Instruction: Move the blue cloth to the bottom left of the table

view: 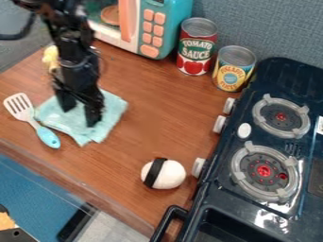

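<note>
The black gripper (79,109) hangs over the light blue cloth (112,109) at the left of the table, its two fingers apart with cloth showing between them. Whether the fingertips touch the cloth, I cannot tell. The cloth lies spread and slightly crumpled on the wooden table (157,113), its upper left part hidden behind the gripper.
A spatula (29,114) with a blue handle lies against the cloth's left side. Behind are a yellow object (50,56), a toy microwave (165,28) and two cans (195,52) (232,71). A white ball with a black band (172,175) sits near the stove (217,201).
</note>
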{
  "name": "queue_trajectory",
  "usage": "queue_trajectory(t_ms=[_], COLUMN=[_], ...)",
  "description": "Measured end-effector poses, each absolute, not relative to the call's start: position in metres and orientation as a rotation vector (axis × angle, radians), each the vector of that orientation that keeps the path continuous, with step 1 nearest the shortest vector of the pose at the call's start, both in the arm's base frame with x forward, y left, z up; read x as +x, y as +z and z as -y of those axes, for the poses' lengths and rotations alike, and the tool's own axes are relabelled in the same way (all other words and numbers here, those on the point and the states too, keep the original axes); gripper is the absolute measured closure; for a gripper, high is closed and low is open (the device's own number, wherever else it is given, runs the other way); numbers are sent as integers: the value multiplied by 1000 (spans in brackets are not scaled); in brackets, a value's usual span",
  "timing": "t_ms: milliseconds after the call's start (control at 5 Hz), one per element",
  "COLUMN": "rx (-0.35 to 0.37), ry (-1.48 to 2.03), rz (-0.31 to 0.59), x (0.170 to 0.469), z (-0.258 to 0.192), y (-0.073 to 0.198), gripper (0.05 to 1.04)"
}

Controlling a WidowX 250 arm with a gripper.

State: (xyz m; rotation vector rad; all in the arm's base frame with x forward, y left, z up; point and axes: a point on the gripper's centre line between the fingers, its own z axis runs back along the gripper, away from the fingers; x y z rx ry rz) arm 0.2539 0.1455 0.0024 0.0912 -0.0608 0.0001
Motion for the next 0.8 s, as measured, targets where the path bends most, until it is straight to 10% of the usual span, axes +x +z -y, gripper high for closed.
queue_trajectory(t_ms=[800], rx=[111], ry=[236], rz=[72], x=[229], z=[-237], y=[4], gripper=[83])
